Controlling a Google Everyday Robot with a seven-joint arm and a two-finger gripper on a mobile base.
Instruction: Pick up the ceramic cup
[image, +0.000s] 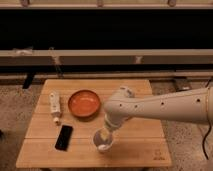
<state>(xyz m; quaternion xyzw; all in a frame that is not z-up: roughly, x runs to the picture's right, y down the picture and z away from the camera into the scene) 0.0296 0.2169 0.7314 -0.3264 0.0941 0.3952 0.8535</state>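
The ceramic cup (101, 140) is a small pale round cup standing on the wooden table (140, 145), near the front middle. My gripper (105, 133) comes down from the right on a white arm (165, 106) and sits right over the cup's rim, partly hiding it. The gripper's end overlaps the cup's opening.
A shallow orange bowl (84, 103) sits behind the cup at the table's middle. A black phone (64, 137) lies to the cup's left. A white bottle (54, 106) lies at the left side. A dark bench and rail run behind the table.
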